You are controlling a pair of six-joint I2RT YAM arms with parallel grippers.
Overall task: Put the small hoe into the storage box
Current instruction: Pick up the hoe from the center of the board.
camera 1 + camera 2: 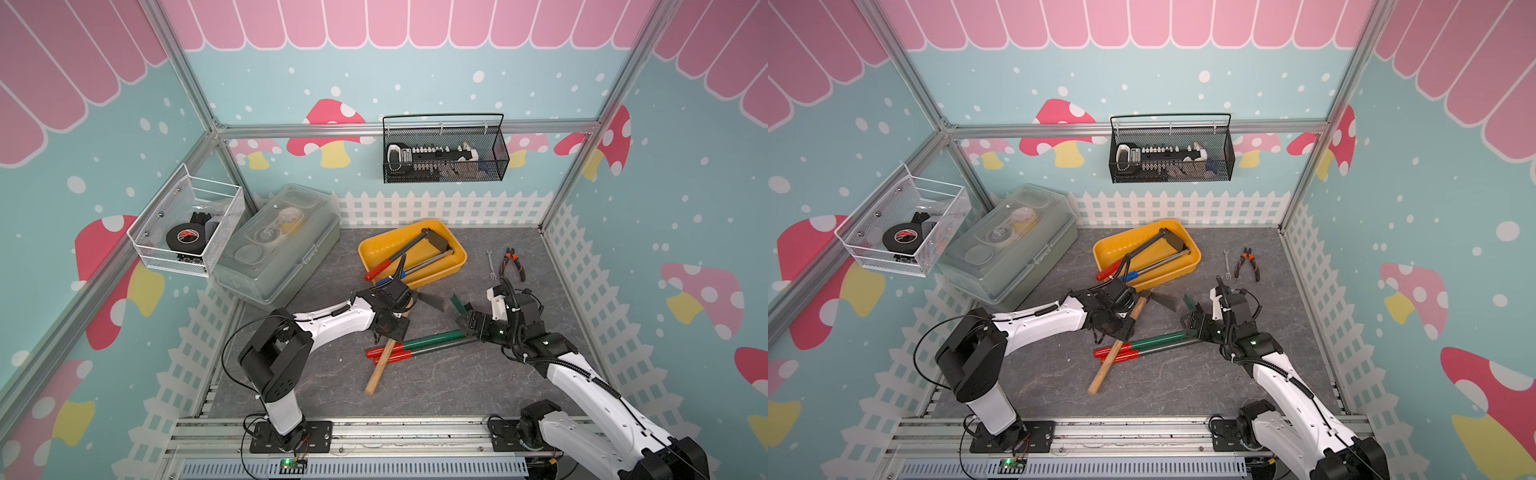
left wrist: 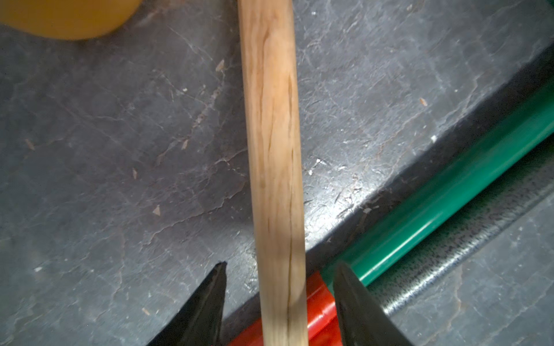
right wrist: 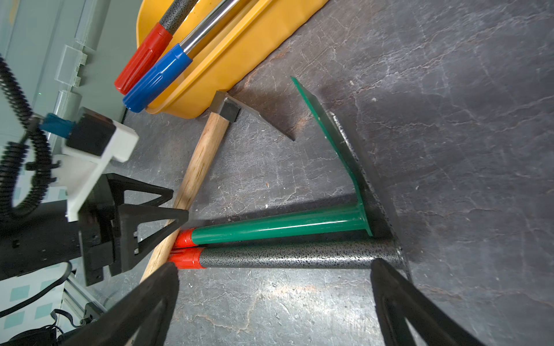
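Note:
The small hoe (image 1: 380, 365) has a wooden handle (image 2: 275, 149) and a pointed grey metal head (image 3: 227, 109). It lies on the grey mat, its head just in front of the yellow storage box (image 1: 440, 270). My left gripper (image 2: 280, 265) points down and straddles the handle. It is open, with a gap showing on each side of the wood. Its fingers (image 3: 177, 214) show in the right wrist view too. My right gripper (image 3: 274, 263) stands wide open over the grey speckled handle (image 3: 284, 254) of another hoe and holds nothing. Two tools with red and blue grips lie in the box.
A green hoe (image 1: 432, 338) and the grey speckled one (image 1: 449, 347) lie side by side under the wooden handle. A wrench (image 1: 491, 266) and pliers (image 1: 513, 262) lie at the right. A grey lidded box (image 1: 278, 241) stands at the left. Wire baskets (image 1: 187, 224) (image 1: 444, 153) hang on the walls.

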